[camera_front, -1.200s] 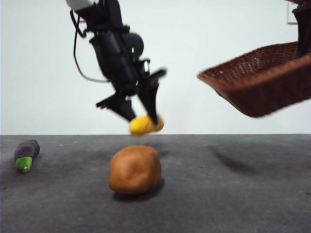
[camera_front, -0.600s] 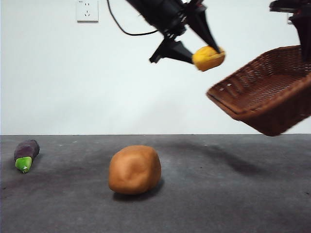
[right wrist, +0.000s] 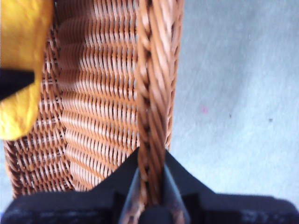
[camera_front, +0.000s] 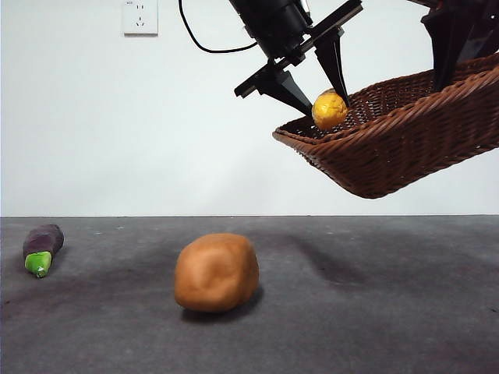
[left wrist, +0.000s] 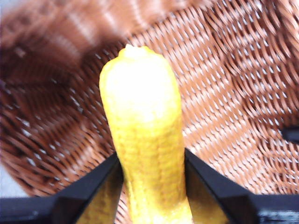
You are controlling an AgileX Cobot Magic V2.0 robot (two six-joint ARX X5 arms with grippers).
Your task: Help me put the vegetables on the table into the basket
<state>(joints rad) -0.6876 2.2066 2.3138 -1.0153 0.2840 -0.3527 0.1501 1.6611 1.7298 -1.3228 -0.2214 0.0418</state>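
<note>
My left gripper (camera_front: 326,101) is shut on the yellow piece (camera_front: 330,110), a small corn-like vegetable (left wrist: 142,135), and holds it just inside the raised edge of the basket (camera_front: 405,148). The brown wicker basket hangs tilted in the air at the upper right, with my right gripper (right wrist: 150,186) shut on its rim (right wrist: 153,93). The yellow piece (right wrist: 21,70) also shows over the weave in the right wrist view. The orange-brown potato (camera_front: 216,272) lies on the table (camera_front: 374,312) at the middle. The purple eggplant (camera_front: 41,248) with a green end lies at the far left.
A white wall with a socket (camera_front: 140,17) stands behind the table. A black cable (camera_front: 203,43) trails from the left arm.
The left gripper carried the yellow piece up and right, from just above the potato to inside the basket's edge. The basket shifted left and levelled somewhat under it.
</note>
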